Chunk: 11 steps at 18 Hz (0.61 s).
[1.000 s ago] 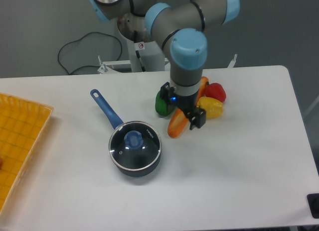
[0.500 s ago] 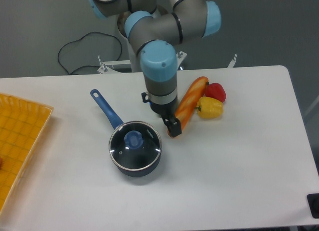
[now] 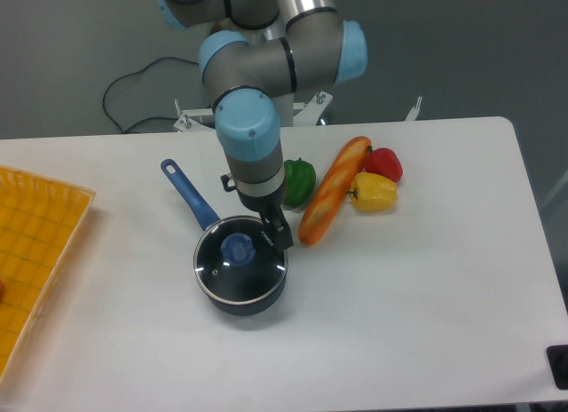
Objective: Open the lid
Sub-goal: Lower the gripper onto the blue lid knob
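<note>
The lid (image 3: 240,259) sits closed on the small dark-blue saucepan (image 3: 244,298) a little left of the frame's centre and slightly below mid-height, its blue knob (image 3: 237,248) standing up from the middle of the glass. The pan's long handle (image 3: 189,194) runs off toward the upper left, so it plays no part in the grasp. The gripper (image 3: 277,234) hangs over the upper-right edge of the lid, at or just above its metal rim, pointing down from the arm's wrist (image 3: 252,154). The relation that matters is this: the knob lies to the lower left of the fingertips, near but not between them, so the coming move would seem to call for a short shift toward the lower left before any descent onto the knob. Only one dark finger shows plainly from this angle, and whether the fingers are spread or closed cannot be told; they appear to hold nothing. Just right of the gripper lie a green pepper (image 3: 299,180), a long orange toy baguette (image 3: 332,192) slanting up to the right, a yellow pepper (image 3: 375,192) and a red pepper (image 3: 385,163), all resting on the white table (image 3: 426,305). A yellow tray (image 3: 35,243) occupies the left edge of the frame.
</note>
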### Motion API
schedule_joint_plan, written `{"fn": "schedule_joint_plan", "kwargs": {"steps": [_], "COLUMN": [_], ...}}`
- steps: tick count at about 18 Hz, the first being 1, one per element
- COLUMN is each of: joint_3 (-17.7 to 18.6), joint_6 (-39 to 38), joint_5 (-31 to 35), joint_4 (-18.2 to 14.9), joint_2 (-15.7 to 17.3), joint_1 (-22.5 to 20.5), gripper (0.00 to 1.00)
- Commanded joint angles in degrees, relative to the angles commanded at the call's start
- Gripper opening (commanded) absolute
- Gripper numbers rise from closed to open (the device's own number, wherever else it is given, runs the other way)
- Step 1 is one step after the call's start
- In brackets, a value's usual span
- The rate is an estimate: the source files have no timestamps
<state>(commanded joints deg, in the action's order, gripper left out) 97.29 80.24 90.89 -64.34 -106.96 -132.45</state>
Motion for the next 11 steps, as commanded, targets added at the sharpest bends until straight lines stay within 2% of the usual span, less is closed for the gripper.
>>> {"fn": "schedule_joint_plan", "kwargs": {"steps": [5,11], "joint_3": [-0.1,-0.9], "joint_6": [-0.8,-1.2], "joint_5": [-1.6,-1.5], "joint_4": [1.6,1.6], "joint_2": [-0.6,-1.6], "joint_1": [0.1,0.1], "gripper": [0.96,0.96]}}
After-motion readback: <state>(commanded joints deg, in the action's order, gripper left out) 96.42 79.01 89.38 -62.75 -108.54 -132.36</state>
